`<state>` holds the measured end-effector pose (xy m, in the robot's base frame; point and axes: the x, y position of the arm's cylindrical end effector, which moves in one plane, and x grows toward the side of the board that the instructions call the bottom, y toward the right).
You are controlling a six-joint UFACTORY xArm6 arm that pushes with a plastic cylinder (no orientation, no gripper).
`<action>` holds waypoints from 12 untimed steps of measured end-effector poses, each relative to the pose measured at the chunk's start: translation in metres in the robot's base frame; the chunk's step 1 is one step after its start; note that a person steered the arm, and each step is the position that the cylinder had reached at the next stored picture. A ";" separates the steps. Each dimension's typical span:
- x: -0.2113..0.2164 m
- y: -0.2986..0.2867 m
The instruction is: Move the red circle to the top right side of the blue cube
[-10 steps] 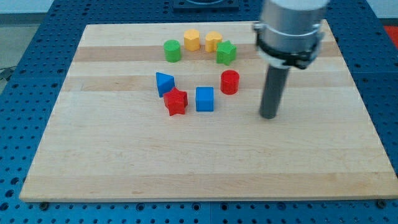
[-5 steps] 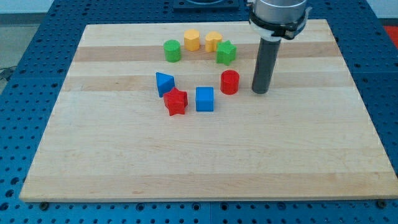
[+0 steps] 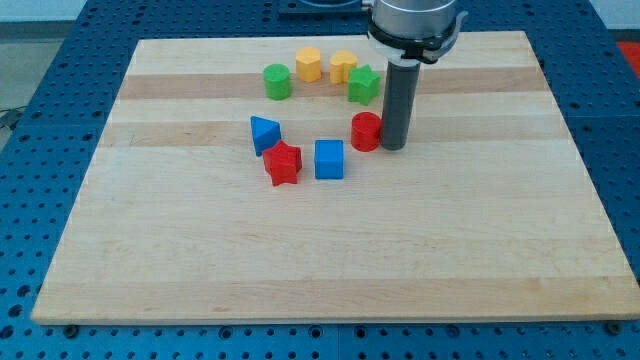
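Observation:
The red circle (image 3: 365, 131) stands on the wooden board, up and to the right of the blue cube (image 3: 329, 159). My tip (image 3: 392, 146) is down on the board, touching the red circle's right side. A narrow gap separates the red circle from the blue cube.
A red star (image 3: 283, 163) and a blue triangle (image 3: 264, 133) lie left of the blue cube. A green circle (image 3: 277, 81), two yellow blocks (image 3: 308, 64) (image 3: 343, 66) and a green star (image 3: 364, 85) form an arc toward the view's top. The board (image 3: 200, 250) rests on a blue perforated table.
My tip has moved left and toward the view's top, from well right of the red circle to its right side. The red circle has shifted slightly left.

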<state>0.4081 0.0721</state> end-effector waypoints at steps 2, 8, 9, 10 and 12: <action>-0.002 -0.005; -0.024 0.063; -0.088 0.039; -0.092 0.039; -0.134 0.024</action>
<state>0.2739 0.0960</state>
